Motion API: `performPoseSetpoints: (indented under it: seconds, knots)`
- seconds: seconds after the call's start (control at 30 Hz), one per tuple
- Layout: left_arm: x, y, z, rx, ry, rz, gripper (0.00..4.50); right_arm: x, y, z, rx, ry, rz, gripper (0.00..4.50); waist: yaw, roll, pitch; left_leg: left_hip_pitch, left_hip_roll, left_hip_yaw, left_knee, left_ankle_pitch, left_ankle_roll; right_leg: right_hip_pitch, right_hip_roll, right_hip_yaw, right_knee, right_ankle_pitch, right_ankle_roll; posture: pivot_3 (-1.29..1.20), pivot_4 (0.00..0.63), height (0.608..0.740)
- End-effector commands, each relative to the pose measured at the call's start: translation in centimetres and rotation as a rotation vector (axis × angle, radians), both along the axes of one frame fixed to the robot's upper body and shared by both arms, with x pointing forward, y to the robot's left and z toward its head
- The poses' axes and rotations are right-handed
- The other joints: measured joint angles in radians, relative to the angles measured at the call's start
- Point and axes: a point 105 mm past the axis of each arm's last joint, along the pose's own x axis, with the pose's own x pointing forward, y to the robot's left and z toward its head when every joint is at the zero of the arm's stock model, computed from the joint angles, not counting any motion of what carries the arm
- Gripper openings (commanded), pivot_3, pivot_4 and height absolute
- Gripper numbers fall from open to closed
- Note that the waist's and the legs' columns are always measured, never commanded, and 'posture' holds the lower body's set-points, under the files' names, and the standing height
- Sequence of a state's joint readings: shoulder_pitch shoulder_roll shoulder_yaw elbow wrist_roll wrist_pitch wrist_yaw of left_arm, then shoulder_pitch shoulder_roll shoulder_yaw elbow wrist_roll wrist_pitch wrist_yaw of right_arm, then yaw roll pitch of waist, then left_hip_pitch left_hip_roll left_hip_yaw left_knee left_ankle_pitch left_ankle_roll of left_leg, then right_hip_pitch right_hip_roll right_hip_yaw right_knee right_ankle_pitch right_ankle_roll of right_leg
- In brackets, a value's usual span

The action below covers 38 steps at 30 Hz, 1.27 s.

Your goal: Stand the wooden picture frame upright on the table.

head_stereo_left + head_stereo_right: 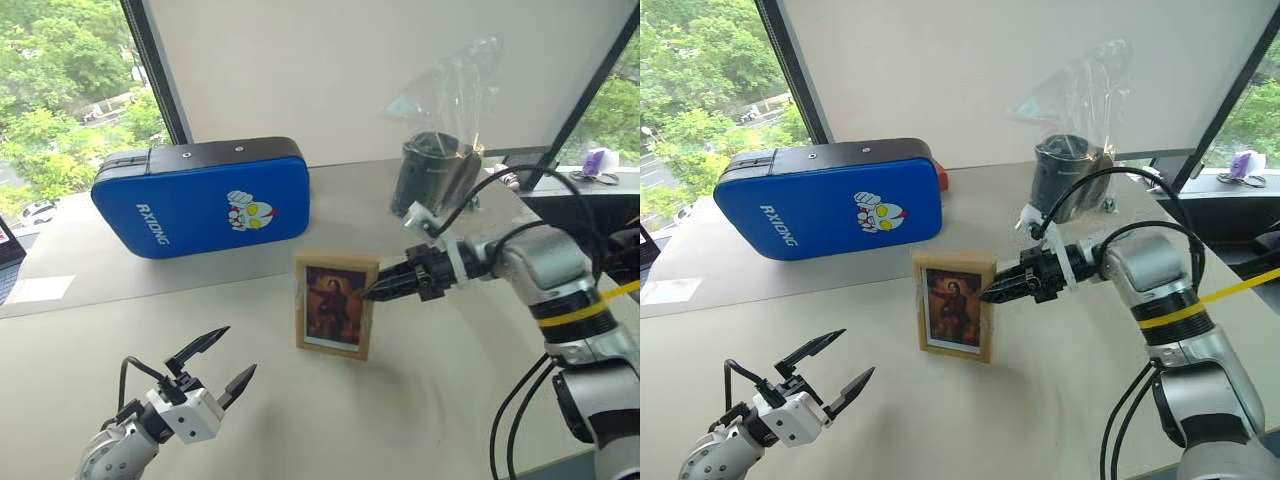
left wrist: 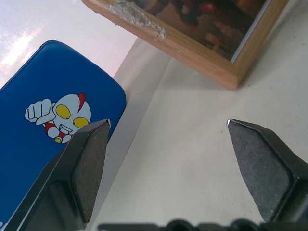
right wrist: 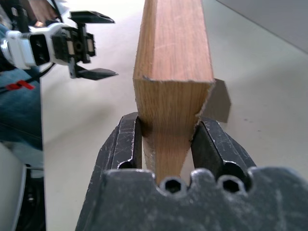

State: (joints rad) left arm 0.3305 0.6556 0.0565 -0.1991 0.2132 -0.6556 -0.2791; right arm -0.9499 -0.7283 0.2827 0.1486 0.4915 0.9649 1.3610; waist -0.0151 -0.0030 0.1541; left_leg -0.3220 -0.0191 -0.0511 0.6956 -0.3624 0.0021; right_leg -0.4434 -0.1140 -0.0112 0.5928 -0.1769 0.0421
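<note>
Standing upright at the centre of the head view, the wooden picture frame (image 1: 337,303) shows its reddish-brown portrait toward the camera, its lower edge on the table (image 1: 420,400). The right gripper (image 1: 372,291) reaches in from the right and pinches the frame's right edge — in the right wrist view both black fingers (image 3: 126,144) press against the two faces of the wood.

Bare tabletop lies open in front of the frame and to its lower right (a seam line crosses the surface behind it). The left gripper (image 1: 225,360) sits at lower left, well apart from the frame, its two fingers spread wide with nothing between them.

Behind the frame, at upper left, a large blue padded case (image 1: 205,195) stands on its long edge — near the frame but not touching. At upper right, a dark cylindrical container (image 1: 432,172) wrapped in clear plastic stands just behind the right arm, close to the table's far edge.
</note>
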Motion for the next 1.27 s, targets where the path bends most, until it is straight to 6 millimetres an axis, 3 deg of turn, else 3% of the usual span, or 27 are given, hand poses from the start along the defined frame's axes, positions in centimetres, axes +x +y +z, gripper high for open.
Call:
performPoseSetpoints:
  seconds: [0.03, 0.3, 0.4, 0.53, 0.63, 0.77, 0.87, 0.93, 1.0, 1.1, 1.27]
  knots:
    - [-0.3, -0.3, 0.8, 0.0, -0.028, -0.009, 4.29, 0.1, -0.4, -0.7, -0.016, -0.012, -0.005, 1.77, 0.0, 0.0, 0.0, 0.0, 0.0, 0.0, 0.0, 0.0, 0.0, 0.0, 0.0, 0.0, 0.0, 0.0, 0.0, 0.0, 0.15, 0.74]
    - [-0.1, -0.1, 0.8, -0.004, -0.023, -0.009, 4.33, -0.2, -2.3, -0.4, -0.017, -0.043, -0.056, 4.44, 0.001, 0.0, 0.0, 0.0, 0.0, 0.0, 0.001, 0.001, -0.001, 0.0, 0.0, 0.0, 0.001, 0.0, 0.0, 0.0, 0.15, 0.74]
    - [0.0, 0.0, 0.9, -0.06, 0.009, 0.006, 4.33, -1.6, -4.3, 0.5, -0.015, -0.072, -0.089, 4.44, 0.012, 0.0, 0.0, 0.0, 0.0, -0.001, 0.001, 0.001, -0.001, 0.0, 0.0, 0.0, 0.001, 0.0, 0.0, 0.0, 0.15, 0.74]
    - [0.4, 0.5, 0.8, -0.176, 0.107, 0.064, 4.33, -3.6, -6.5, 0.2, -0.056, -0.085, -0.143, 4.44, 0.02, 0.0, 0.0, -0.001, 0.0, 0.001, 0.001, 0.0, -0.001, 0.0, -0.001, -0.001, -0.001, 0.0, 0.0, 0.0, 0.15, 0.74]
    - [2.7, 3.1, 0.5, -0.573, 0.282, 0.336, 4.33, -3.2, -9.8, -2.2, -0.178, -0.199, -0.463, 4.44, 0.027, -0.002, -0.001, -0.001, 0.0, 0.001, 0.001, -0.001, -0.001, 0.0, -0.001, -0.001, -0.001, 0.0, 0.001, 0.0, 0.15, 0.74]
    - [4.2, 3.8, 1.0, -0.751, 0.322, 0.473, 4.33, -0.8, -11.9, -3.1, -0.158, -0.398, -0.955, 4.44, 0.019, -0.006, 0.0, 0.001, 0.0, 0.001, 0.004, -0.002, 0.001, 0.003, 0.0, 0.001, 0.002, 0.002, 0.001, 0.0, 0.15, 0.74]
    - [5.0, 3.9, 0.9, -0.839, 0.339, 0.554, 4.33, -1.6, -11.7, -4.4, -0.142, -0.514, -1.209, 4.44, 0.018, -0.007, -0.001, 0.002, 0.0, 0.0, 0.007, -0.001, -0.001, 0.006, 0.001, 0.003, 0.002, 0.002, 0.0, 0.0, 0.15, 0.74]
    - [5.4, 4.0, 0.6, -0.873, 0.342, 0.588, 4.33, -2.2, -10.4, -4.4, -0.032, -0.545, -1.302, 4.44, 0.019, -0.006, -0.001, 0.004, 0.0, -0.001, 0.006, 0.001, -0.003, 0.005, 0.001, 0.003, 0.003, 0.002, -0.001, 0.0, 0.15, 0.74]
    - [5.8, 3.8, 0.0, -0.889, 0.359, 0.603, 4.33, -2.6, -9.0, -5.3, -0.007, -0.593, -1.329, 4.44, 0.018, -0.006, -0.001, 0.004, 0.0, -0.001, 0.006, 0.004, -0.009, 0.004, 0.002, 0.003, 0.003, 0.003, -0.001, 0.0, 0.15, 0.74]
    - [6.7, 3.6, -1.1, -0.896, 0.384, 0.616, 4.33, -3.0, -7.2, -8.4, -0.045, -0.596, -1.319, 4.44, 0.015, -0.006, -0.002, 0.004, -0.001, 0.0, 0.006, 0.004, -0.008, 0.005, 0.001, 0.004, 0.002, 0.003, -0.001, 0.0, 0.15, 0.74]
    - [7.3, 3.6, -1.3, -0.882, 0.37, 0.617, 4.33, -2.9, -8.3, -9.3, -0.071, -0.627, -1.37, 4.44, 0.003, -0.006, -0.002, 0.005, -0.001, 0.0, 0.006, 0.004, -0.008, 0.005, 0.001, 0.004, 0.002, 0.003, -0.001, 0.0, 0.15, 0.74]
